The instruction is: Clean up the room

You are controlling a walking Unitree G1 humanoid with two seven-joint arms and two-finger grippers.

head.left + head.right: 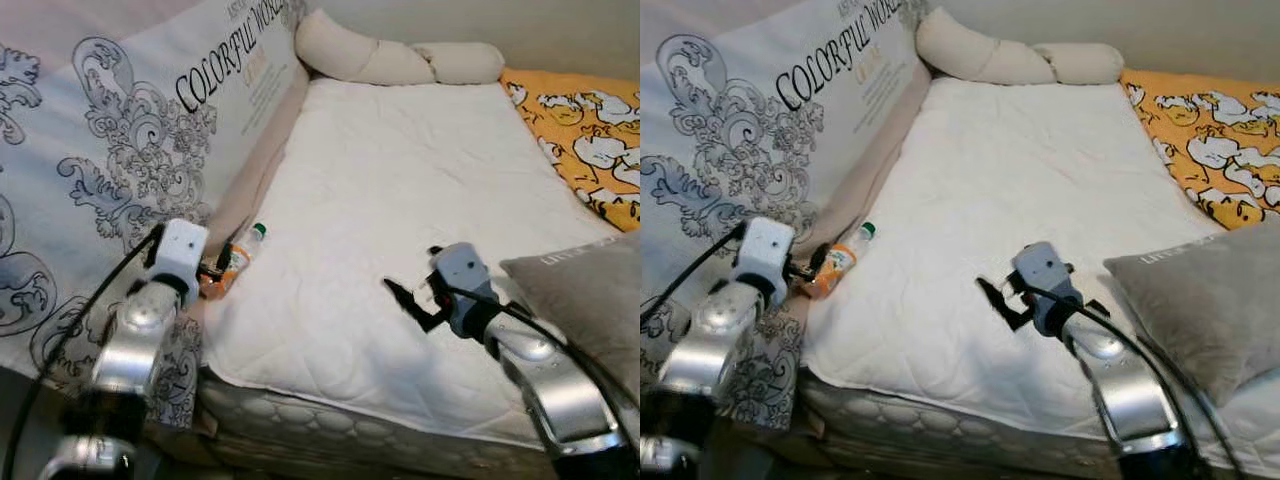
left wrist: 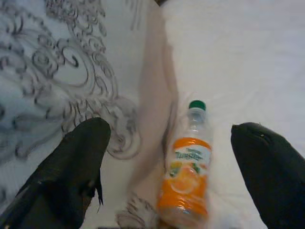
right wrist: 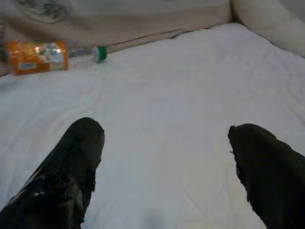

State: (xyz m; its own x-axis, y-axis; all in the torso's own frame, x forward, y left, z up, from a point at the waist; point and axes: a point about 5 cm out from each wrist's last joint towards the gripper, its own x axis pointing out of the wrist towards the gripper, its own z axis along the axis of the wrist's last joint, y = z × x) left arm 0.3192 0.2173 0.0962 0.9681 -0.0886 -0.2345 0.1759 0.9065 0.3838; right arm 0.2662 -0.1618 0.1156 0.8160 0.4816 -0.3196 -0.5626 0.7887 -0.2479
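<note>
A small plastic bottle (image 1: pixel 238 256) with an orange label and green cap lies on its side at the left edge of the white mattress (image 1: pixel 400 180), against the patterned side panel (image 1: pixel 120 150). My left gripper (image 1: pixel 212 268) is right at the bottle's near end, open; in the left wrist view the bottle (image 2: pixel 187 176) lies between and just beyond the two black fingers (image 2: pixel 71 171). My right gripper (image 1: pixel 408 300) hovers open over the middle of the mattress front, with the bottle (image 3: pixel 52 55) well off to its left.
A long cream bolster (image 1: pixel 390 55) lies along the head of the bed. An orange cartoon-print blanket (image 1: pixel 585 135) covers the far right. A grey pillow (image 1: pixel 590 290) sits at the near right, beside my right arm. The mattress front edge (image 1: pixel 330 395) is close below.
</note>
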